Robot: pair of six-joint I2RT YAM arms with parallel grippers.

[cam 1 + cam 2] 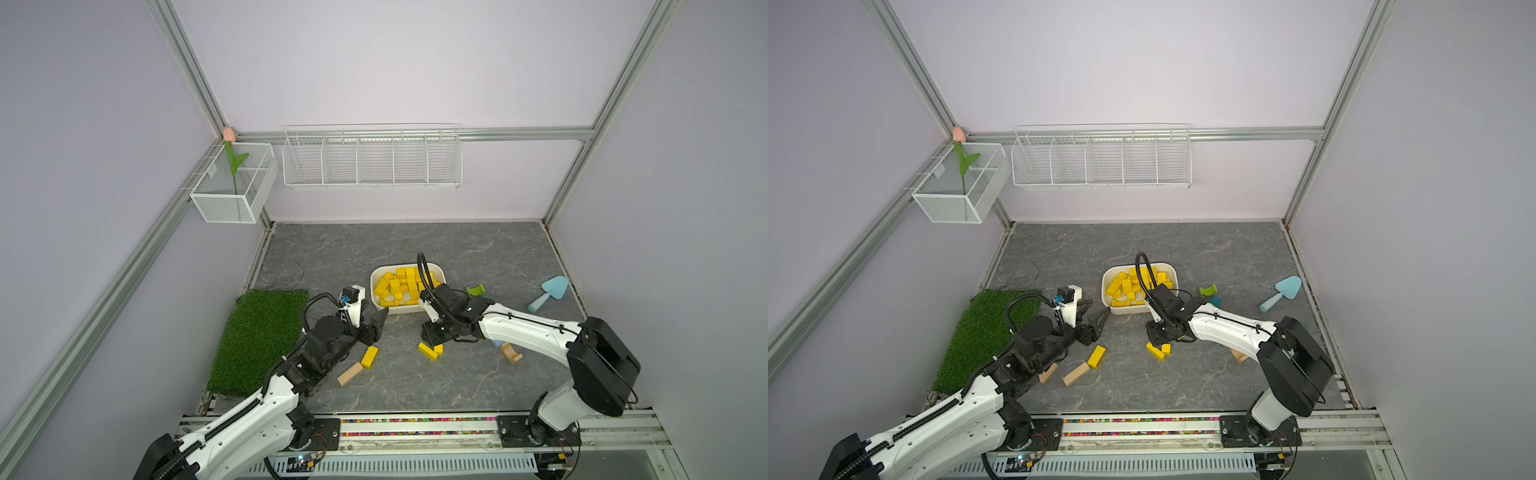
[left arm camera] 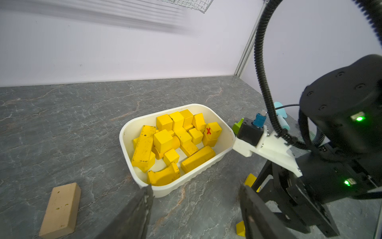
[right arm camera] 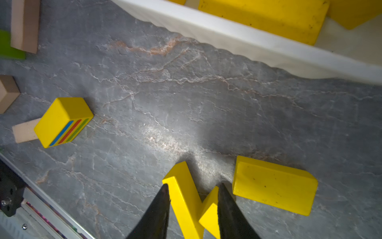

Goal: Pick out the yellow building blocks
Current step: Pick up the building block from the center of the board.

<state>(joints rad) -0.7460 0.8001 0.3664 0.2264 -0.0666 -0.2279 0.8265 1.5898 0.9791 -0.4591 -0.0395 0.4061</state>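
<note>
Several yellow building blocks (image 1: pixel 401 286) (image 2: pixel 165 140) fill a white tray (image 1: pixel 376 276) (image 2: pixel 132 124) in mid-table. A yellow block with coloured stripes (image 1: pixel 369 357) (image 3: pixel 62 122) lies left of centre. My right gripper (image 3: pixel 193 186) (image 1: pixel 432 338) points down in front of the tray, part open over a long yellow bar (image 3: pixel 186 198) and a small yellow piece (image 3: pixel 209 215) side by side on the table. Another yellow block (image 3: pixel 272 188) lies just beside them. My left gripper (image 2: pixel 196 187) (image 1: pixel 376 309) hangs open and empty at the tray's near-left corner.
Plain tan blocks (image 1: pixel 350 373) (image 2: pixel 61 209) lie near the striped block. A tan arch (image 1: pixel 511 353) sits under the right arm. A green arch (image 1: pixel 476 290) and a blue trowel (image 1: pixel 548 293) are right of the tray. A grass mat (image 1: pixel 259 336) covers the left edge.
</note>
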